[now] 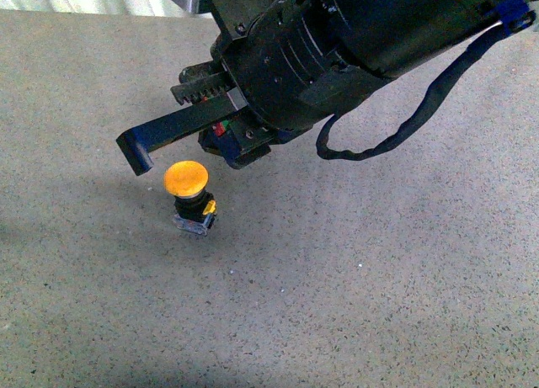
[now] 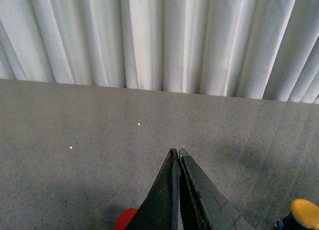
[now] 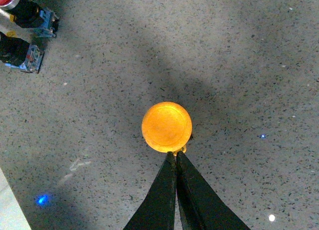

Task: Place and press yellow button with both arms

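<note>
Two end effectors, both pinched fully together, nothing held. The right end effector (image 3: 175, 154) hangs over the yellow button (image 3: 166, 126), tips at the cap's edge and not centred. The left end effector (image 2: 178, 153) sits off to the side. The button stands upright on the bench (image 1: 379, 279), free. Judged step: the press. Shift the tips onto the crown, then descend straight and slowly. An edge push would likely topple it.
</note>
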`<state>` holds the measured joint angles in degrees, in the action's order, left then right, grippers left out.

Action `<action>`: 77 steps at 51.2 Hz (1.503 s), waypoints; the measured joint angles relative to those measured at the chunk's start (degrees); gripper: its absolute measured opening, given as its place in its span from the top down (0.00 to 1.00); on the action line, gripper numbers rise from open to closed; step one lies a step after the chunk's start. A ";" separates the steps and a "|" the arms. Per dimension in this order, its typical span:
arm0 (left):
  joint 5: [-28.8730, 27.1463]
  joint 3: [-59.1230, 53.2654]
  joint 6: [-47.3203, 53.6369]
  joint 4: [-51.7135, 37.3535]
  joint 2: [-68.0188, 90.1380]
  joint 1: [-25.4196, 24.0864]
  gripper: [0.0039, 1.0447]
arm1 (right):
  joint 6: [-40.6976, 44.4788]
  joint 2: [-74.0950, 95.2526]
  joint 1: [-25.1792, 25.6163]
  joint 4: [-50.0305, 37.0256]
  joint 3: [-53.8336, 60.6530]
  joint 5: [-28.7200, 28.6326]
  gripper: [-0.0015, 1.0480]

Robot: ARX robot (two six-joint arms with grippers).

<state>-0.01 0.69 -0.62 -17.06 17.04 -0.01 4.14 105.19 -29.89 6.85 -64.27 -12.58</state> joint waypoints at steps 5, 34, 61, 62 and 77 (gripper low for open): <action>0.00 0.00 0.00 2.29 -2.34 0.00 0.99 | -0.04 1.55 -0.09 -0.09 -0.79 -0.15 0.99; -0.02 0.02 0.02 17.11 -16.02 -0.02 0.99 | -0.61 6.56 -0.70 -0.37 -4.24 -1.03 0.99; -0.02 0.02 0.02 17.07 -16.09 0.00 0.99 | -1.33 8.50 -1.01 0.04 -5.57 -1.60 0.99; -0.02 0.02 0.02 17.07 -16.09 0.00 0.99 | -1.33 8.59 -1.03 0.04 -5.60 -1.60 0.99; 0.00 0.02 0.02 17.07 -16.09 0.00 0.99 | -2.16 10.49 -1.01 1.44 -6.71 -2.19 0.99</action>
<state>-0.01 0.71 -0.60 0.01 0.95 -0.01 1.98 115.68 -30.89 8.29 -70.98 -14.76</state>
